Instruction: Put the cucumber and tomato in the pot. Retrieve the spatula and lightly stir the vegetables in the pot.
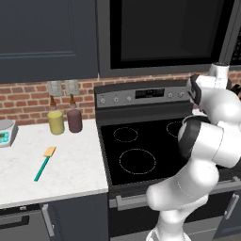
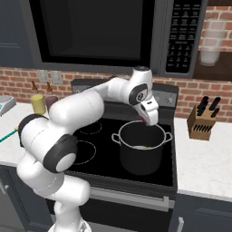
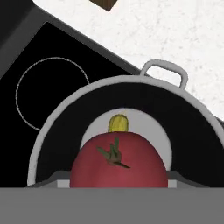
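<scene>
Left counter [image 1: 70,164]: scale [image 1: 5,132] at the far edge, spatula [image 1: 44,163] lying flat mid-counter, orange blade toward the wall, teal handle toward the front. Yellow jar [image 1: 55,122] and maroon jar [image 1: 74,120] stand side by side against the brick wall, just left of the stove [image 1: 136,141]. Spatula is well apart from everything else.

Stove: left burners bare. Pot [image 2: 140,147] sits on the front right burner, handles out to each side. Cucumber [image 3: 118,123] is lying on the pot floor, yellow-green end visible.

Gripper [image 2: 149,118] is over the pot's rim, pointing down into it. Tomato [image 3: 119,159] is right at the fingertips, stem facing the hand camera, directly above the pot opening and the cucumber. Jaws look clamped on the tomato; fingertips themselves show on each side of it.

Right counter: knife block [image 2: 202,120] near the wall, well apart from the pot.
</scene>
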Controlling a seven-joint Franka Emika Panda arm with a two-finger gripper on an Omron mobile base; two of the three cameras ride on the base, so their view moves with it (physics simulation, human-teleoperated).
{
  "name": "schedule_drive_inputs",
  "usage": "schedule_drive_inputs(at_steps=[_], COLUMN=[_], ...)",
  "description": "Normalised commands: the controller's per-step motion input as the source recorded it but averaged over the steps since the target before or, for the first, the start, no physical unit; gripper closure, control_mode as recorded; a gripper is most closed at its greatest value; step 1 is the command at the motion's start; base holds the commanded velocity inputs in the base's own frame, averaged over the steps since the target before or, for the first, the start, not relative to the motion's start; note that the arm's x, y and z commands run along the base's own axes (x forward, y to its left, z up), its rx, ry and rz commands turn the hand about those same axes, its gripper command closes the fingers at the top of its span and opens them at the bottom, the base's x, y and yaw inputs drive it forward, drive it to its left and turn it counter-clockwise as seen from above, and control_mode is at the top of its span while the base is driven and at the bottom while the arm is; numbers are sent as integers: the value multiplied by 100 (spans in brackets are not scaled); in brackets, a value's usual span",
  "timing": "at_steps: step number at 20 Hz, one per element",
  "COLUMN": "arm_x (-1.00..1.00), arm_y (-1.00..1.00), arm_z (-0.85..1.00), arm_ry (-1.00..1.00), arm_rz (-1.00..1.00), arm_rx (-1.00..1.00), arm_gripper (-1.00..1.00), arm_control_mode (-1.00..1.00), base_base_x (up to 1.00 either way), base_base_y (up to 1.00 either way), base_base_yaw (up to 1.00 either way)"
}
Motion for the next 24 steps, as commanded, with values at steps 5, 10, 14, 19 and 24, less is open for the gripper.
schedule_drive_inputs(at_steps=[5,10,14,19,24], arm_x=[23,29,31,26,15], arm_y=[-42,-20,-17,-1,0], arm_z=[-60,-48,-32,-38,-32], arm_ry=[0,1,5,2,0], arm_rz=[-3,0,0,0,2], arm_rx=[0,0,0,0,0], arm_gripper=[100,100,100,100,100], arm_control_mode=[-100,-100,-100,-100,-100], base_base_x=[0,0,0,0,0], base_base_y=[0,0,0,0,0], base_base_yaw=[0,0,0,0,0])
